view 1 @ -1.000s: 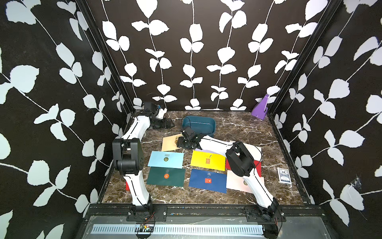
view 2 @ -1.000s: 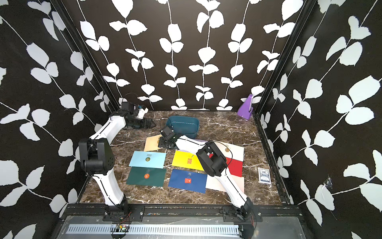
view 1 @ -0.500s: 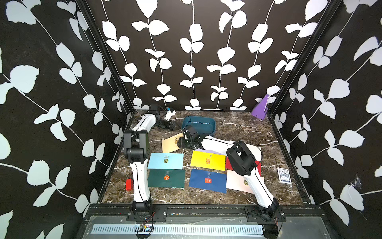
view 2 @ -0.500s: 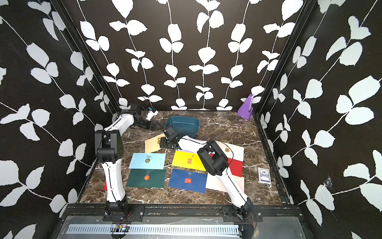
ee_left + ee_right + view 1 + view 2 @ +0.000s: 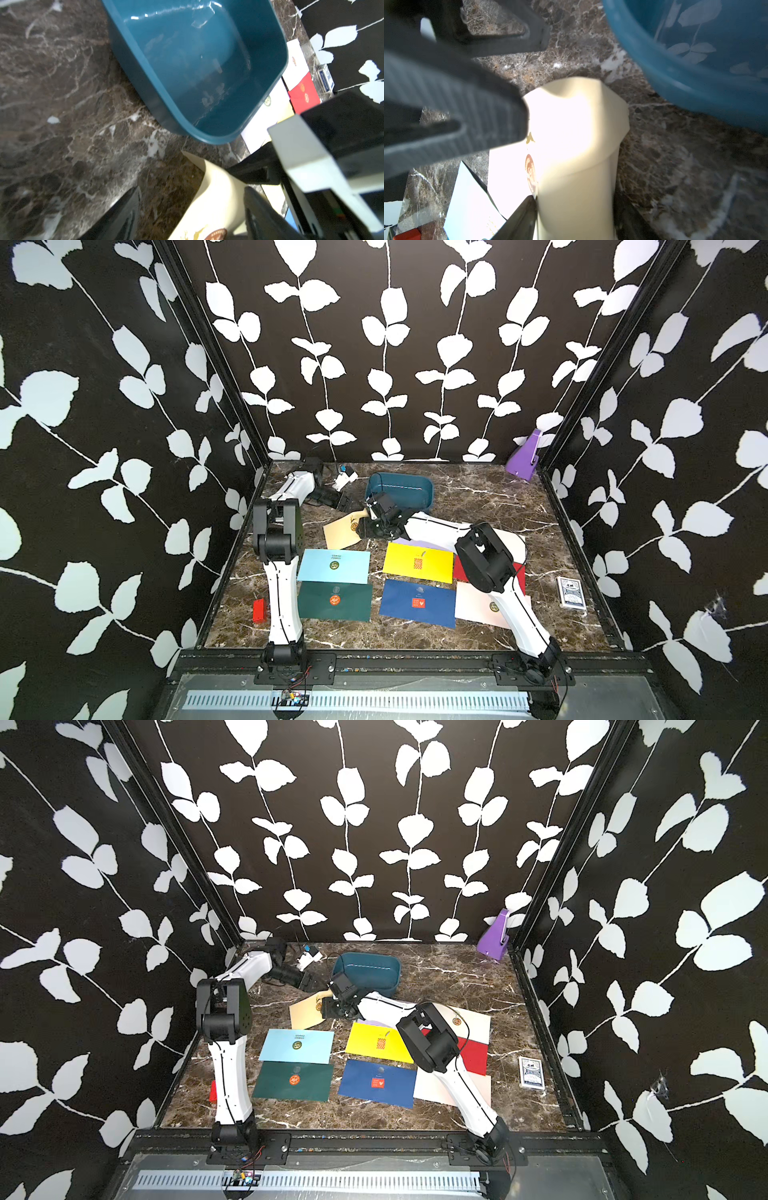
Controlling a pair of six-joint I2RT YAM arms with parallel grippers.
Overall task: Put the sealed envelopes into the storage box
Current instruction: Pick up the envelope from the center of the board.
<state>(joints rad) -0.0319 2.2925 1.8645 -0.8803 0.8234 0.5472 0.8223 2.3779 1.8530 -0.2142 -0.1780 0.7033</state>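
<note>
The cream envelope (image 5: 340, 533) (image 5: 304, 1013) lies left of the teal storage box (image 5: 411, 498) (image 5: 372, 979), which holds nothing. Its near end curls up, and my right gripper (image 5: 366, 526) (image 5: 574, 207) is part open around that curl (image 5: 575, 135). My left gripper (image 5: 345, 503) (image 5: 192, 193) stands open just beside it. The raised cream edge (image 5: 218, 197) sits between its spread fingers (image 5: 467, 116), not pinched. Light blue (image 5: 334, 566), dark green (image 5: 334, 601), yellow (image 5: 417, 562), navy (image 5: 417, 603), pale pink (image 5: 478, 605), red (image 5: 461, 568), white (image 5: 512, 542) and lilac (image 5: 415, 542) envelopes lie flat in front.
A purple angular object (image 5: 524, 458) stands in the back right corner. A deck of cards (image 5: 572, 593) lies by the right wall and a small red block (image 5: 259, 610) by the left wall. Patterned walls enclose the marble table (image 5: 478, 497) on three sides.
My left arm has lowered its open gripper to the cream envelope. The right gripper has stayed in place around the envelope's curled end.
</note>
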